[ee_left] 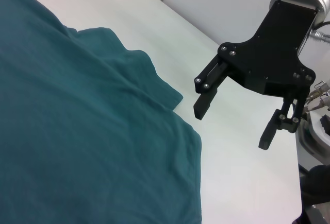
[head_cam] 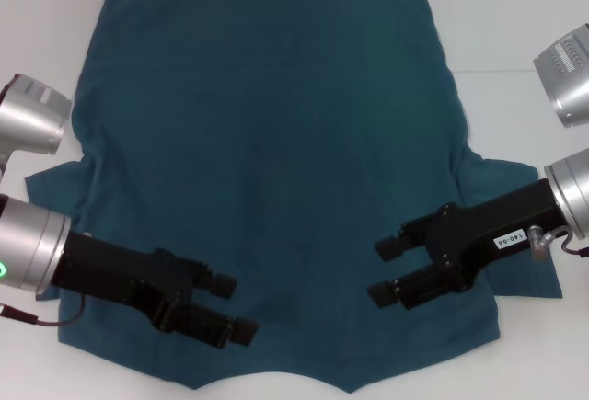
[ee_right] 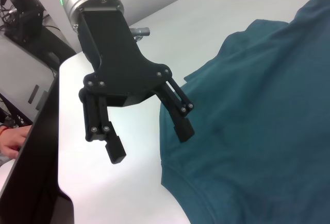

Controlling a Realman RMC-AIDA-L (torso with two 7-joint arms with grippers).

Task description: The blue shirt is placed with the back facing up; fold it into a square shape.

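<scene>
The blue shirt lies spread flat on the white table, plain side up, with its neckline at the near edge and its hem at the far side. My left gripper hangs open over the near left part of the shirt, fingers pointing toward the middle. My right gripper hangs open over the near right part, facing it. The right wrist view shows the left gripper open and empty above the shirt's edge. In the left wrist view the right gripper is open and empty beside a sleeve.
The sleeves stick out at both sides. The table's near corner drops off to dark equipment, where a person's hand shows. Silver arm joints stand at both sides of the shirt.
</scene>
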